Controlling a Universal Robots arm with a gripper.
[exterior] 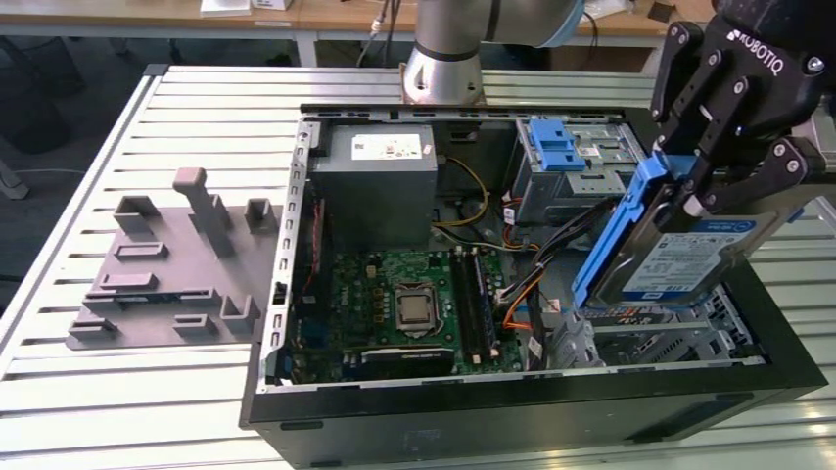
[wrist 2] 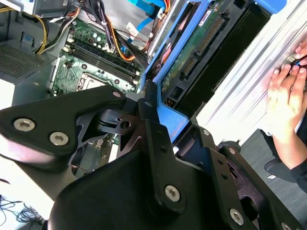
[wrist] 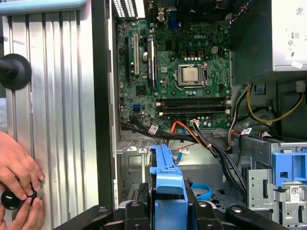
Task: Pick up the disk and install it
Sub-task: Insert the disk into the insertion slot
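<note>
Gripper [exterior: 721, 196] clamped on disk [exterior: 682, 262], jaws pressing its blue rails. Disk is lifted clear and steeply tilted, label showing in the exterior view, hanging over the case [exterior: 523, 403] at the exterior view's right, just above the lower bay [exterior: 653, 338]. Pick-up: done. Install: not done; as far as I can judge the disk sits in no slot yet. Cables [exterior: 530, 294], orange and black, run from the board [exterior: 405, 304] toward the bay and pass close under the disk's lower edge; likely snag point. Cage with blue latch [exterior: 565, 157] stands just behind the disk, power supply [exterior: 379, 181] further along. Grey fixture [exterior: 163, 264] lies on the table [exterior: 78, 411], right beside the case. Person's hands [wrist: 17, 179] rest at a black knob [wrist: 10, 199] on the table beside the case wall, outside the case.
</note>
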